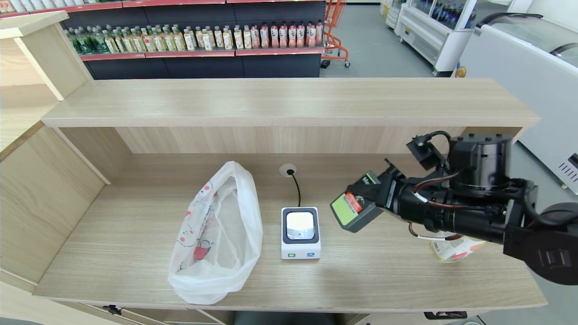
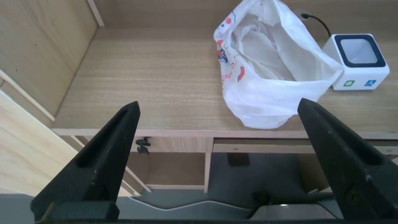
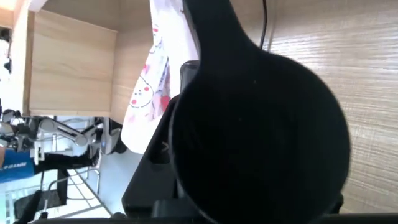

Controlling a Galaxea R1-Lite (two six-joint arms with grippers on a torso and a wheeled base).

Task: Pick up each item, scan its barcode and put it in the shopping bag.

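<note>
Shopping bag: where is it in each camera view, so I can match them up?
Head view: shopping bag lies on the counter, left of the scanner.
Left wrist view: shopping bag beside the same scanner.
Right wrist view: shopping bag behind the dark held item.
Shared landmark: the scanner's black cable.

The scanner (image 1: 300,232) sits on the table (image 1: 113,243) at the shopping bag's (image 1: 216,234) 3 o'clock. A box (image 1: 353,211) is at the scanner's 2 o'clock.

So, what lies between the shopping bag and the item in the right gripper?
The white barcode scanner, standing on the counter. The head view shows it between the shopping bag and the item held by the right gripper.
</note>
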